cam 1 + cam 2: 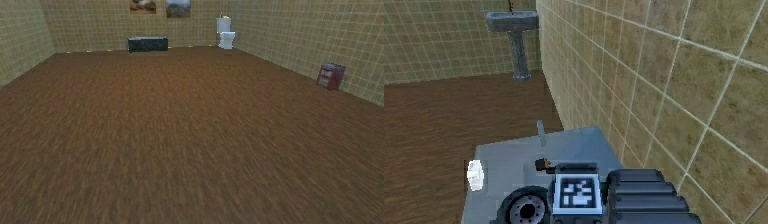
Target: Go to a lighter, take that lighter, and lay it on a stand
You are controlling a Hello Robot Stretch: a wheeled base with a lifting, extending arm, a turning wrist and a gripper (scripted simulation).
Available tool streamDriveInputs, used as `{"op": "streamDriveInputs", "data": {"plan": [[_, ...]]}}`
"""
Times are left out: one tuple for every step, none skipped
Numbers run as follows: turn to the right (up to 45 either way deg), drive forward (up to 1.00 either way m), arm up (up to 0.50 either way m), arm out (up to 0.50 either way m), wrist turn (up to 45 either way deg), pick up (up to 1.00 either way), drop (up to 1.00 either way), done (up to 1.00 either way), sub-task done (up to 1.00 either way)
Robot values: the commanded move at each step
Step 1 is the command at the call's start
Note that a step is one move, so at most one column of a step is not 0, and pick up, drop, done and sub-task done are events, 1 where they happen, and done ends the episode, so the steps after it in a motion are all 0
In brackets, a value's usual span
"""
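Where the grey-blue tabletop (504, 160) lies at the bottom of the arm side view, a small dark part of the arm with an orange fleck at one end is seen above it, near the middle of the surface. Beyond it a thin pale upright sliver (539, 128) is seen at the table's far edge, and a small white lump (474, 176) is set near the left edge. The gripper (527, 205) is seen as a dark rounded body right of a white marker square (579, 193). How its jaws stand cannot be told, nor whether anything is held. A grey pedestal sink (514, 40) is placed by the tiled wall (654, 80). In the forward view a white toilet (227, 33), a dark low cabinet (146, 44), two framed pictures (142, 6) and a small reddish box (331, 76) are ranged along the walls beyond a brown wooden floor (180, 140).
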Motion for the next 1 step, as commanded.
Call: {"op": "streamDriveInputs", "data": {"plan": [[0.0,0.00,0.00,0.22,0.0,0.00,0.00,0.00,0.00]]}}
